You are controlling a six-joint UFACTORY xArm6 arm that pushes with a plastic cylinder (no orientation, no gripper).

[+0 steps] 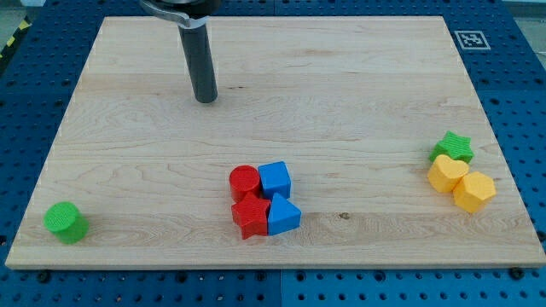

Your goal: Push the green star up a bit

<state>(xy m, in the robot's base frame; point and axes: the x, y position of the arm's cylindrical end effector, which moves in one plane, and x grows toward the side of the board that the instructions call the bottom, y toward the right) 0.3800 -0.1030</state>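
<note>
So right now our tip (206, 100) sits way up near the view's top, left of centre on the wooden surface (341, 102), touching nothing. No fingers on this rig at all, just a bare rod, so it's got hold of nothing.

The green star (453, 147) is over by the view's right edge, well apart from the tip. It's tucked right against a yellow heart (447, 174), with a yellow hexagon (474, 190) just below that.

Here's our worry: to shove the star up we need to get in underneath it, and that's exactly where the yellow heart sits. Come in sloppy and we'd drag the yellows along or knock the star sideways off the edge.

The middle cluster, red cylinder (244, 181), blue cube (275, 179), red star-ish block (251, 215), blue triangle (283, 215), could get clipped en route too. The green cylinder (66, 222) is far off, no issue.
</note>
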